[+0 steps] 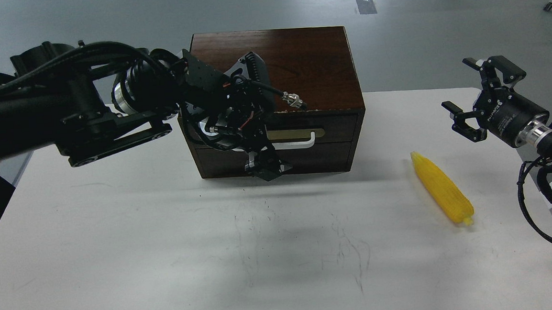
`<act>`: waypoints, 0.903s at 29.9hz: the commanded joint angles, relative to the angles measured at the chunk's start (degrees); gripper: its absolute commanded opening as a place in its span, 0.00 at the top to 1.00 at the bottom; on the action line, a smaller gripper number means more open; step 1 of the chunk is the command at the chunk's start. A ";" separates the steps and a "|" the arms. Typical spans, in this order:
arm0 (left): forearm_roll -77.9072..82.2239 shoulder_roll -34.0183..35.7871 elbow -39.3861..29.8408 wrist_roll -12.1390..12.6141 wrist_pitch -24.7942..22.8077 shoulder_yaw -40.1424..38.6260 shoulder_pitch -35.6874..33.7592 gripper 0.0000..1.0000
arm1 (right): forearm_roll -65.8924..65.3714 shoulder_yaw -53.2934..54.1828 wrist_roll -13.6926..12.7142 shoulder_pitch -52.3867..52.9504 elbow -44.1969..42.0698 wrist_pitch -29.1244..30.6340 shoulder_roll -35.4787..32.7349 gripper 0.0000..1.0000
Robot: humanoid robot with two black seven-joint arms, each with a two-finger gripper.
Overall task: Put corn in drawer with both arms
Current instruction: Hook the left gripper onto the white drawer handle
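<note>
The yellow corn lies on the white table at the right, its tapered end pointing toward the back. The dark wood box stands at the back centre with its drawer closed. The white bar handle shows only on its right half. My left gripper hangs in front of the drawer front, fingers pointing down, covering the handle's left half; its fingers cannot be told apart. My right gripper is open and empty, above the table behind and to the right of the corn.
The left arm's wrist and cables cross the box's front left corner. The table's right edge runs to the right of the corn, by the right arm's cable loop. Grey floor lies beyond the table.
</note>
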 commanded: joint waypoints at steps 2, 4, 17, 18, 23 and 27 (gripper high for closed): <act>0.30 -0.07 0.31 -0.01 0.00 0.17 1.25 0.02 | 0.00 0.00 0.00 -0.09 0.01 -0.01 -0.17 0.00; 1.09 -0.16 1.10 -0.01 0.00 0.17 1.77 0.02 | 0.00 0.00 0.00 -0.09 0.01 -0.01 -0.26 0.00; 2.32 -0.86 1.80 -0.01 0.00 0.17 2.92 0.02 | 0.00 0.09 0.00 -0.44 -0.08 -0.01 -0.35 0.00; 2.32 -0.86 1.81 -0.01 0.00 0.17 2.92 0.02 | 0.00 0.09 0.00 -0.44 -0.08 -0.01 -0.35 0.00; 2.41 -1.04 2.42 -0.01 0.00 0.17 3.71 0.02 | 0.00 0.09 0.00 -0.44 -0.08 -0.01 -0.43 0.00; 3.29 -1.04 3.03 -0.01 0.00 0.17 4.06 0.02 | 0.00 0.09 0.00 -0.44 -0.08 -0.01 -0.35 0.00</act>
